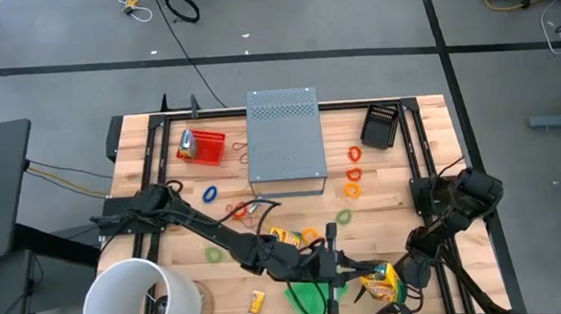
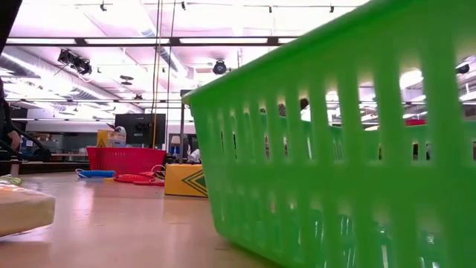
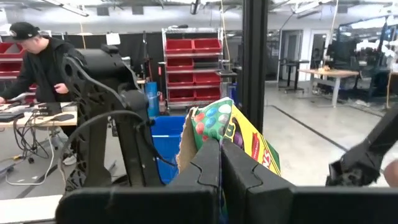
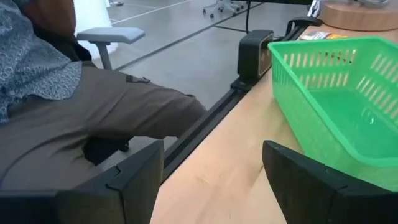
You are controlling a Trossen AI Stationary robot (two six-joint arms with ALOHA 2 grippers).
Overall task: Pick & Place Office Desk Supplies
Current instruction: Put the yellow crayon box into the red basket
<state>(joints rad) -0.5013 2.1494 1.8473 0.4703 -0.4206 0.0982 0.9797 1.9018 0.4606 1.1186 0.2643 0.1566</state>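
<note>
Green basket (image 2: pixel 335 149): nearest the low camera; moulded plastic with slotted walls and a smooth, slightly glossy rim. It sits at the near edge of the counter (image 1: pixel 422 166), which is pale wood planks.
White bucket (image 1: pixel 137 304): near left corner; round, smooth-walled and open-topped.
Loose supplies: a blue rubber-band loop (image 1: pixel 210 194) and a green loop (image 1: pixel 214 253) lie flat on the left. A small yellow packet (image 1: pixel 257 301) lies just left of the basket. Orange loops (image 1: pixel 353 174) lie farther right.
Left claw (image 3: pixel 221 162): reaches across to just right of the basket, fingers pressed together on the crayon packet (image 3: pixel 230 127). The packet is thin printed card in yellow and green, one end ragged, held on edge clear of the counter.
Step in hand: probably carrying the packet to the basket. Bring it left until it hangs over the basket floor rather than the rim, lower it, then let go. The card is light and flat, so a high release could send it off sideways.
Risk: the grip is on an edge, so a quick swing may twist the packet.
Right claw (image 4: pixel 212 152): waits at the near right, fingers spread and empty, facing the basket.
</note>
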